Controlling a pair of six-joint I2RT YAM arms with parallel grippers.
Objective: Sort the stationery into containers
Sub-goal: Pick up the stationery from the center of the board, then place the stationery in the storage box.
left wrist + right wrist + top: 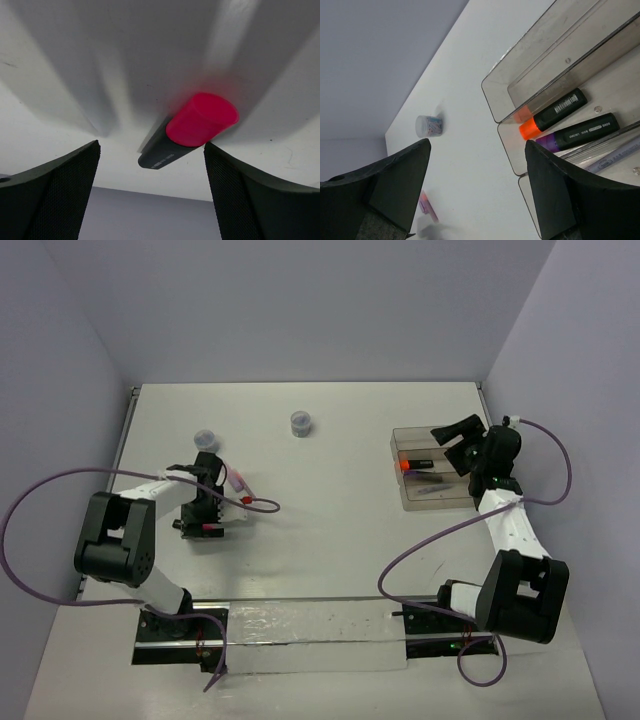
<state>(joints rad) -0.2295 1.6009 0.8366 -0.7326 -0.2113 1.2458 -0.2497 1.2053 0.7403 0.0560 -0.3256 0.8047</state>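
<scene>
Right jaws apart, barcoded black marker point(552, 114), tray point(540, 55)

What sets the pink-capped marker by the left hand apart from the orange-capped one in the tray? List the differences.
Cap: the pink-capped marker has a pinkish-red one; the orange-capped marker has an orange one.
Place: the pink-capped marker lies on the table between the fingers of the open left hand, ungripped; the orange-capped marker lies inside the tray beside a purple-capped marker.
Shared: both have dark barrels.
</scene>
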